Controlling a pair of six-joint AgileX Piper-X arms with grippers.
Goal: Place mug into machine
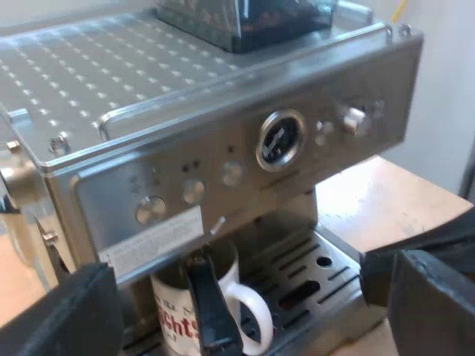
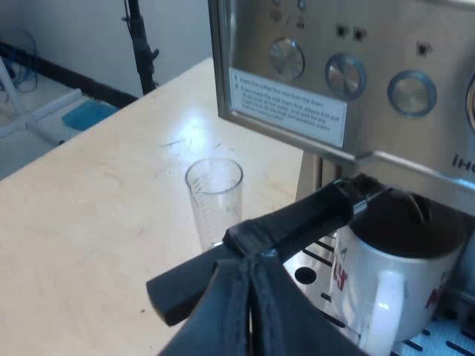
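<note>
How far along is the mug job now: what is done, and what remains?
Done: the mug stands on the drip tray under the espresso machine. In hand: the right tool is clear of it. Remaining: probably only for the tool to back further away.

Red "ghts" on mug (image 1: 177,310)
</note>
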